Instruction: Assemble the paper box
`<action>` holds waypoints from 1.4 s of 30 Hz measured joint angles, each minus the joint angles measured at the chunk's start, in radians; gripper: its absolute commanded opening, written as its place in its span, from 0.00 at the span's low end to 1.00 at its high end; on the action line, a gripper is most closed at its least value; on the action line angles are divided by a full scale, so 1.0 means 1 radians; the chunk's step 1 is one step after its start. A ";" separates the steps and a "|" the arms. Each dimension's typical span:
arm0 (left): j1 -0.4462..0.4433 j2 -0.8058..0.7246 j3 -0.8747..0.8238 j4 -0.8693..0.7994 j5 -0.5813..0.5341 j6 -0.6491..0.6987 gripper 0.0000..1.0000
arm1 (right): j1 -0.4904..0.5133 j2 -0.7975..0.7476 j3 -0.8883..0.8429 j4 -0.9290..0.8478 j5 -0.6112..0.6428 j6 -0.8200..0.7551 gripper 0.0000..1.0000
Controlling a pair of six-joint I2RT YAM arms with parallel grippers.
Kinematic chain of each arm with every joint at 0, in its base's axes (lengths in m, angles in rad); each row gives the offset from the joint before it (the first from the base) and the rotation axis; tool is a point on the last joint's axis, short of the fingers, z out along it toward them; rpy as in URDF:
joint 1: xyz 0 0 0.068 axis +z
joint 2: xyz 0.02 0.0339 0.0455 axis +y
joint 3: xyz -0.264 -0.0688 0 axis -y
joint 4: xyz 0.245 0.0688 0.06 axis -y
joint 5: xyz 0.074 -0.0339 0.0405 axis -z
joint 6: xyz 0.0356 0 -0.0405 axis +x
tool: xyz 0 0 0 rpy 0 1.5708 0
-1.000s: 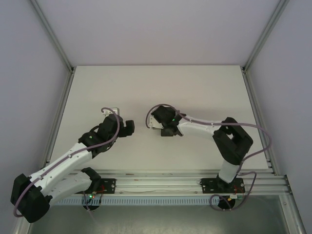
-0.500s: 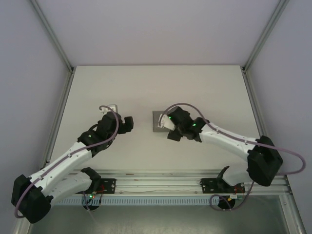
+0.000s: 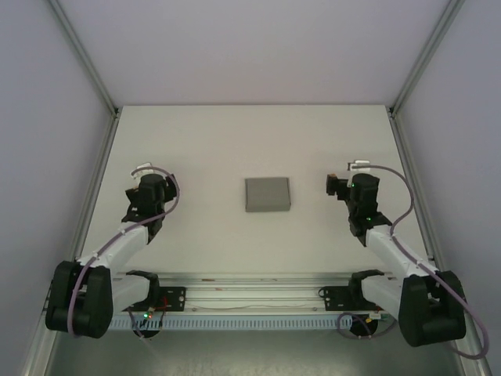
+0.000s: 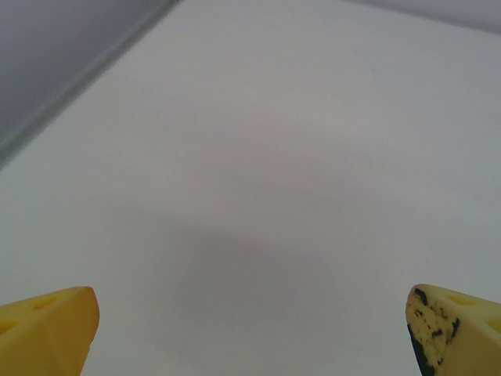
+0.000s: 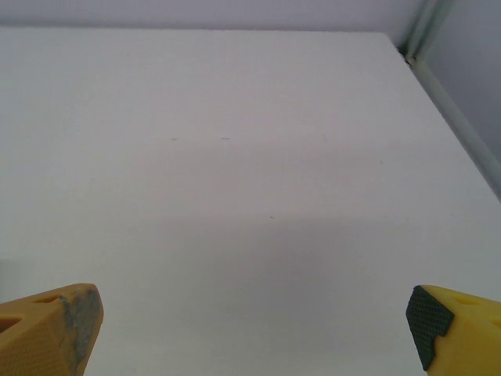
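Observation:
The paper box (image 3: 267,194) is a small folded grey cardboard rectangle lying flat in the middle of the white table (image 3: 258,141), with nothing touching it. My left gripper (image 3: 145,186) hangs well to the left of the box. Its yellow fingertips (image 4: 48,329) stand wide apart, open over bare table, the left gripper (image 4: 250,333) holding nothing. My right gripper (image 3: 347,186) hangs about as far to the right of the box. It too is open, with yellow fingertips (image 5: 48,325) spread at the frame corners and the right gripper (image 5: 254,325) empty.
Grey walls and aluminium posts (image 3: 90,78) close the table in at the left, back and right. The table's right rail (image 5: 462,125) runs close beside the right gripper. A metal rail (image 3: 258,286) with both arm bases lies along the near edge.
Both arms have pulled back from the middle of the table, the left one leftward and the right one rightward. The box, partly covered by the right gripper before, now lies alone.

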 measured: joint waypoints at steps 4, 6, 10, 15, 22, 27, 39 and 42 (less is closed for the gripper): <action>0.026 0.026 -0.064 0.195 0.012 0.053 1.00 | -0.064 0.088 -0.075 0.201 -0.006 0.086 1.00; 0.037 0.067 -0.098 0.283 0.016 0.074 1.00 | -0.090 0.143 -0.111 0.302 0.005 0.111 1.00; 0.037 0.162 -0.123 0.397 0.051 0.114 1.00 | -0.142 0.252 -0.161 0.479 -0.011 0.161 1.00; 0.037 0.169 -0.132 0.497 0.122 0.162 1.00 | -0.178 0.401 -0.153 0.632 -0.103 0.177 1.00; 0.037 0.142 -0.208 0.623 0.137 0.191 1.00 | -0.177 0.456 -0.042 0.577 -0.171 0.174 1.00; 0.055 0.317 -0.206 0.840 0.128 0.214 1.00 | -0.177 0.456 -0.039 0.566 -0.157 0.177 1.00; 0.096 0.396 -0.131 0.806 0.139 0.211 1.00 | -0.177 0.456 -0.039 0.554 -0.152 0.177 1.00; 0.096 0.396 -0.131 0.803 0.139 0.211 1.00 | -0.177 0.456 -0.039 0.554 -0.152 0.177 1.00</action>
